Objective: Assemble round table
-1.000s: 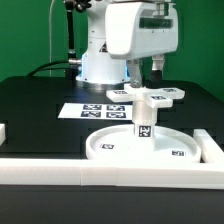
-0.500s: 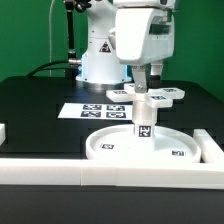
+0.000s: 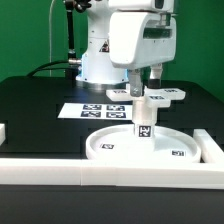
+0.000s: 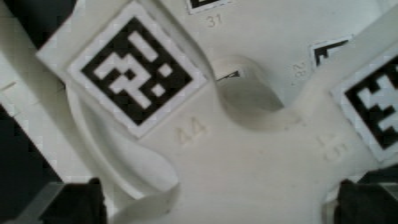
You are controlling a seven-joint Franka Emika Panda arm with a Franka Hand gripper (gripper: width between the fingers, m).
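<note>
On my screen the gripper (image 3: 141, 80) hangs directly over the cross-shaped foot (image 3: 152, 96), which sits on top of the short post (image 3: 142, 122). The post stands upright in the middle of the round disc (image 3: 150, 148), and the disc lies on the black table (image 3: 40, 100) against the white rail (image 3: 60, 166). The jaws are wide open, and both fingers are in view; they seem to hold nothing. In the wrist view the foot (image 4: 214, 100) fills the picture just below the jaws. The marker board (image 3: 92, 111) lies behind.
</note>
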